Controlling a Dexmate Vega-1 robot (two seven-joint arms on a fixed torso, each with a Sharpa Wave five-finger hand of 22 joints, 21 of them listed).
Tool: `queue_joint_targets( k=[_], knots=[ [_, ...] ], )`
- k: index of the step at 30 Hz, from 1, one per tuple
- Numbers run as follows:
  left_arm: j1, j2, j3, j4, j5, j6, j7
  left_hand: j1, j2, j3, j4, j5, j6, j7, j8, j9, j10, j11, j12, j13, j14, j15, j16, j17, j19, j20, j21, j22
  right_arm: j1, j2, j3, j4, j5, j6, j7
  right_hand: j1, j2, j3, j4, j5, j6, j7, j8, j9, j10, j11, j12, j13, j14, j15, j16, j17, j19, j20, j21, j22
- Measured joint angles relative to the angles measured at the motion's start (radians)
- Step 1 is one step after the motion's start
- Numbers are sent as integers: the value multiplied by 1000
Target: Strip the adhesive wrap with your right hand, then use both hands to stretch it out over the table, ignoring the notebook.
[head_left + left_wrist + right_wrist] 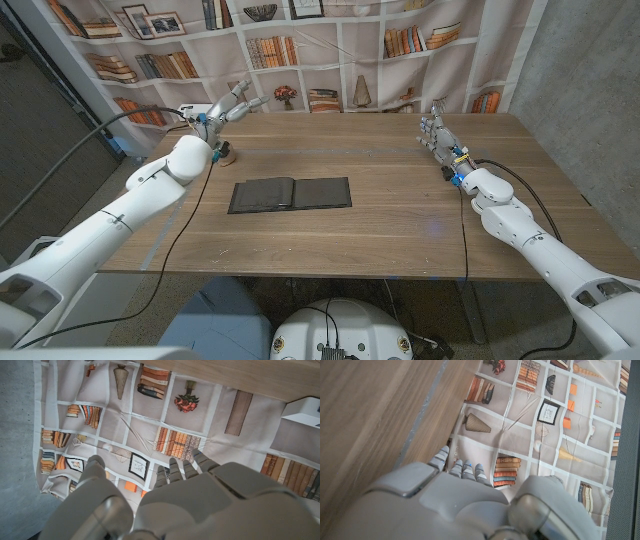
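A small tan roll of adhesive wrap (228, 154) sits on the wooden table (390, 225) at the far left, just beside my left forearm and partly hidden by it. My left hand (232, 104) is raised above the table's far left part, past the roll, fingers apart and holding nothing; its fingers (172, 472) point at the bookshelf backdrop. My right hand (437, 132) stands over the far right part of the table, fingers (462, 469) spread and holding nothing, far from the roll.
A black notebook (290, 193) lies open at the table's middle left. A white box (186, 112) sits at the far left corner behind my left hand. A printed bookshelf backdrop (330, 50) hangs behind the table.
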Motion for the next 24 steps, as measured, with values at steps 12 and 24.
queue_joint_targets(
  k=[12,24],
  knots=[
    [1,42,-6,-40,24,40,-25,9,2,0,0,0,17,3,7,0,6,-6,0,0,0,0,0,0,0,0,0,0,15,8,-4,26,1,9,14,0,0,0,0,0,11,0,0,0,9,1,0,0,0,0,7,-3,0,0,0,0],
    [6,67,-11,-58,46,72,-36,13,6,0,0,0,23,-3,7,0,11,-11,0,0,0,0,0,0,0,0,0,0,27,14,-11,43,-9,12,16,0,0,0,0,0,11,0,0,0,9,2,0,0,0,0,7,-2,0,0,0,0]
  ],
)
